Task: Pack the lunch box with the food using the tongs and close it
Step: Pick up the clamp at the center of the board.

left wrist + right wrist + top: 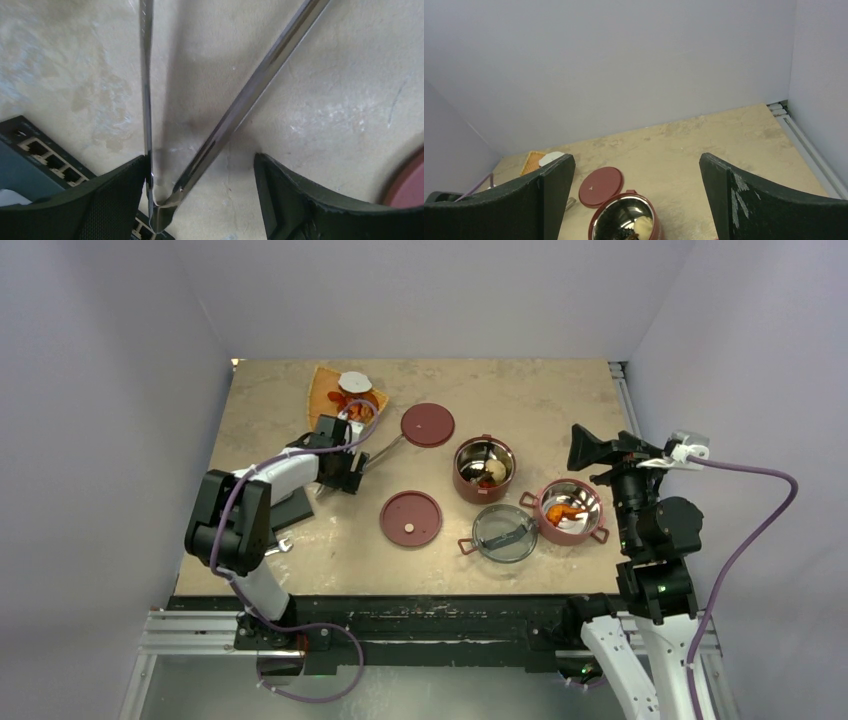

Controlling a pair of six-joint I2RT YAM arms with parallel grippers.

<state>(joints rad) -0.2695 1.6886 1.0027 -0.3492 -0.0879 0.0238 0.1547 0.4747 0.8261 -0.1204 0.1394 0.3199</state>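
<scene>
Resting at the back left of the counter (pixel 270 410), an orange tray (pixel 322 392) carries food (pixel 357 406). Just beside it the left fingers (pixel 348 478) stand wide around the joint of the tongs (pixel 240 107), one touching an arm, the other clear, gripping nothing. The two lunch box bowls (pixel 484 468) sit uncovered right of centre. Beyond them the right fingers (pixel 583 446) gape fully, empty, above the counter.

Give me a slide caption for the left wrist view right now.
Left gripper open above the table, silver tongs spread in a V between its fingers, red lid at right edge.
</scene>
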